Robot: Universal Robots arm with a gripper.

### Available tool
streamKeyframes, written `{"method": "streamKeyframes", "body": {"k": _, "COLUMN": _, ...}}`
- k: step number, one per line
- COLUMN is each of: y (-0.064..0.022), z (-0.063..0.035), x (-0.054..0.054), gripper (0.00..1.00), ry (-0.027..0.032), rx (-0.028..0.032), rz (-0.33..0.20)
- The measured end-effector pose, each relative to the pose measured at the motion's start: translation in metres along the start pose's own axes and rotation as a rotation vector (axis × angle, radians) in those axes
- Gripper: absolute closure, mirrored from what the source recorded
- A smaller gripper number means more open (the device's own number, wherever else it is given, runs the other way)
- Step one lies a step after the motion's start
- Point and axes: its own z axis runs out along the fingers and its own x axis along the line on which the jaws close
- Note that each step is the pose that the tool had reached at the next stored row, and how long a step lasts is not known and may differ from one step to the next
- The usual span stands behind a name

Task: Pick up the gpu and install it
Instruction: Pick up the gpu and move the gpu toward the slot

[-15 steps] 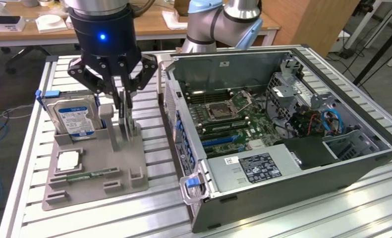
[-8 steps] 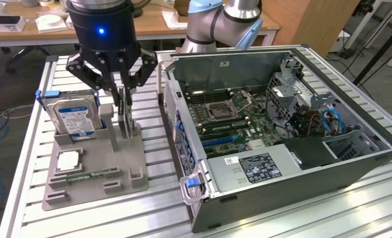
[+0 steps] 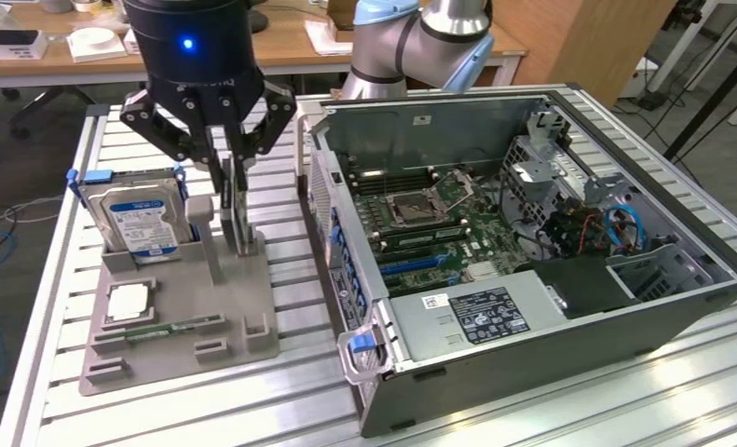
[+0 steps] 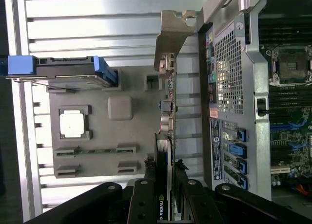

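grip: your gripper (image 3: pixel 227 166) (image 4: pixel 165 163) is clamped on the gpu (image 3: pixel 235 219) (image 4: pixel 169 87); black fingers (image 4: pixel 150 177) press on both flat faces.
gpu place: directly under the hand, standing on edge, with its lower edge at the slot of the gray fixture tray (image 3: pixel 170 358) (image 4: pixel 97 131). I can't tell if it's seated or lifted clear.
gpu build: thin, flat dark card with small connectors along its edge and a bare silvery bent bracket (image 4: pixel 173 36) at one end.
gpu axis: the long axis runs from between the fingers out to the bracket, parallel to the case's rear wall. Flat faces point at the hard drive and the case.
hard drive side: a boxy silver hard drive (image 3: pixel 144 223) (image 4: pixel 63 70) in a blue caddy stands upright beside the hand, with a gap to the card.
case side: the open steel PC case (image 3: pixel 567 345) (image 4: pixel 229 63) has a perforated rear panel. A narrow strip of table lies between it and the card.
tray: matte gray plastic with raised pockets. The square CPU (image 3: pixel 129 300) (image 4: pixel 73 122) and the green memory stick (image 3: pixel 170 328) (image 4: pixel 92 151) lie flat, well apart from the hand.
table: ribbed aluminium slats (image 3: pixel 592 410) (image 4: pixel 97 19).
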Motion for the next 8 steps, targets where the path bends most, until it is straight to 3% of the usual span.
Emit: {"method": "streamKeyframes", "body": {"k": 8, "y": 0.0003, "z": -0.0074, "x": -0.0003, "gripper": 0.74, "ry": 0.001, "rx": -0.0008, "rz": -0.021}}
